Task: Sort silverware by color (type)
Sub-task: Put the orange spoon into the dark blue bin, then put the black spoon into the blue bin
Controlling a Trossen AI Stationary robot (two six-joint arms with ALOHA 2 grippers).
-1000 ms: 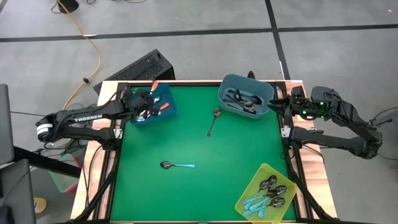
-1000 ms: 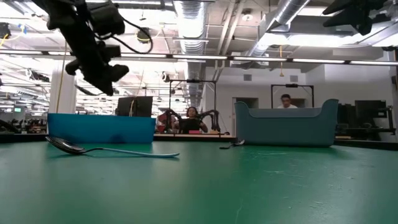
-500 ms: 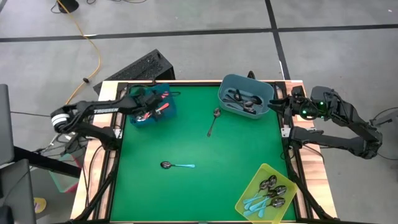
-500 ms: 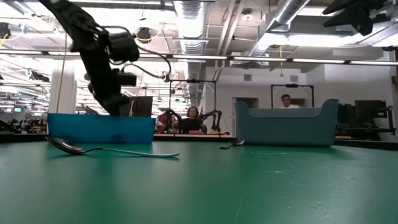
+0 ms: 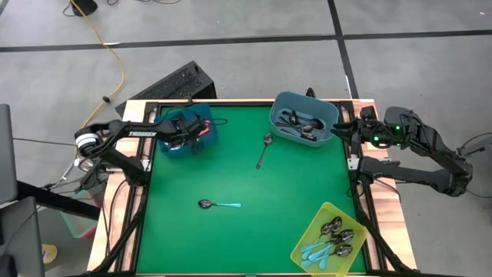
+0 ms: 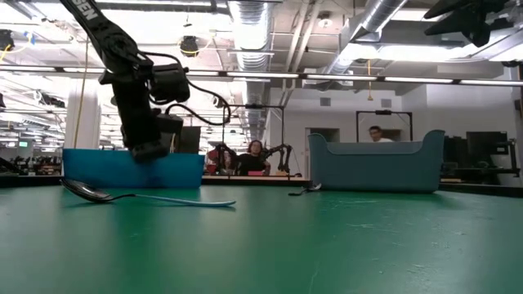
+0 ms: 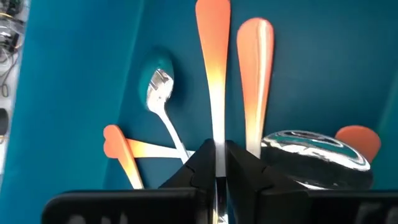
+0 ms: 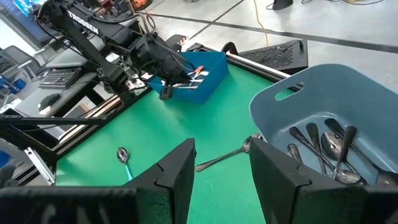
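The orange-handled spoon (image 7: 212,68) I'm delivering sits pinched between my left gripper's (image 7: 216,163) fingers, which are all but closed on its stem, with the handle pointing down into the blue bin (image 5: 171,143) at the upper left of the overhead frame. Other orange-handled spoons (image 7: 254,74) already lie on the bin floor right under it.

My worry is the release: the spoon looks steeply tilted, so if I let go from here it may land across the others and bounce, or prop against the wall with its handle over the rim. If the fingers open unevenly the stem could cling to one pad and come back out when I lift.

Two spoons remain on the green mat (image 5: 292,208): a light blue-handled one (image 5: 219,205) left of centre and a plain metal one (image 5: 264,149) just beside the grey bin (image 5: 303,104) at upper centre. The yellow tray (image 5: 306,245) is at lower right.

My right gripper (image 8: 221,171) waits at the right edge by the grey bin, fingers apart and empty
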